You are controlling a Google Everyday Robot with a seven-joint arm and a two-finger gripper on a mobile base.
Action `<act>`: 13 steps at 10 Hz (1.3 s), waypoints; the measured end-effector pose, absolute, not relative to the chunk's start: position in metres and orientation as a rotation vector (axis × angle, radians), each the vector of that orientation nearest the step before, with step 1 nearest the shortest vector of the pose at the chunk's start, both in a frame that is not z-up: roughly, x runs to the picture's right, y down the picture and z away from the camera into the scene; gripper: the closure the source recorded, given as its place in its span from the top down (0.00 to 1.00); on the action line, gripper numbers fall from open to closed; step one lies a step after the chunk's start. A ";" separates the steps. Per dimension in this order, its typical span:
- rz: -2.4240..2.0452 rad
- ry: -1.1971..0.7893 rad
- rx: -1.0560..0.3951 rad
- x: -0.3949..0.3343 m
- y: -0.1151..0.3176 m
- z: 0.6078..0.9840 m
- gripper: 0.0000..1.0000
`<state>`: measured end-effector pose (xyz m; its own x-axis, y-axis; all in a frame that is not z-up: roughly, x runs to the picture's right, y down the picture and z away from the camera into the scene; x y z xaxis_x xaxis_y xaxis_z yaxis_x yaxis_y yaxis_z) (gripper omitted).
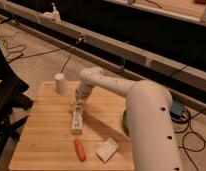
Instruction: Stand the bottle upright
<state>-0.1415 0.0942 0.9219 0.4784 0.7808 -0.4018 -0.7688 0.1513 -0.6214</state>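
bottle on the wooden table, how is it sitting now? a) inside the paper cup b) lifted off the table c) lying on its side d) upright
C: the bottle lies flat on the table, with the open pincer down at its far end.
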 end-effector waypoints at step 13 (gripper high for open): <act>1.104 -0.143 -0.853 -0.143 0.035 0.898 0.00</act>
<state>-0.1432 0.0351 0.8983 0.4753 0.8279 -0.2977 -0.7243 0.1761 -0.6666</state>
